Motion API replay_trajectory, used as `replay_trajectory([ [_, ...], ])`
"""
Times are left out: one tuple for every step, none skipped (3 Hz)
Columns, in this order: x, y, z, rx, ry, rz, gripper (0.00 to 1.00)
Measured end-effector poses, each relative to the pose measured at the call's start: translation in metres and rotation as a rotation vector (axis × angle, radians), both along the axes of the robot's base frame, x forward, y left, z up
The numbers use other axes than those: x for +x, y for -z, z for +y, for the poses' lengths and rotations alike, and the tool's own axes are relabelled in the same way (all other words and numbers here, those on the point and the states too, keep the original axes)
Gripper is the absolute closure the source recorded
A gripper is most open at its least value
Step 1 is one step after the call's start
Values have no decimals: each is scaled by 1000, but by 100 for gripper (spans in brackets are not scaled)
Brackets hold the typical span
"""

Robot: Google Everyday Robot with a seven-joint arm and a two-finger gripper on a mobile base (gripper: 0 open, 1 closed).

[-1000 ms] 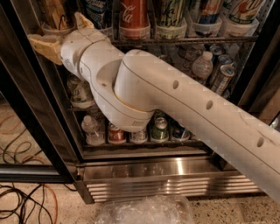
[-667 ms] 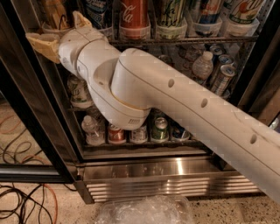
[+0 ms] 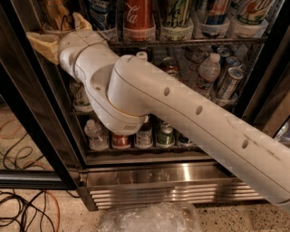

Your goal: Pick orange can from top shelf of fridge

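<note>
Gripper (image 3: 54,28) | top-left, fingers (image 3: 41,43) spread | orange can (image 3: 56,12) between them

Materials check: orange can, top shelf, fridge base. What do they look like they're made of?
Orange can: probably thin metal, glossy printed orange-gold skin. Top shelf: grey metal wire, dull thin bars. Fridge base: ribbed stainless steel by its look, brushed with bright reflections. Gripper is by the can, upper left.

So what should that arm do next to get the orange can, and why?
Probably ease the gripper slightly further onto the orange can at the left end of the top shelf before closing. Its fingers look spread apart around the can, not yet clamped on it.
</note>
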State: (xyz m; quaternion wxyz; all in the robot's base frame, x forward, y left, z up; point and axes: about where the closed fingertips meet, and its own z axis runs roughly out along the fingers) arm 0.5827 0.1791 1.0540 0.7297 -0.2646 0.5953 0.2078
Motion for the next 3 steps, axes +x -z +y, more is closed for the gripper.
replay_trajectory([
  [5,-1,3,6,12,-8,29],
  [11,-4,4,7,21,-20,29],
  [17,-6,1,13,36,-21,30],
])
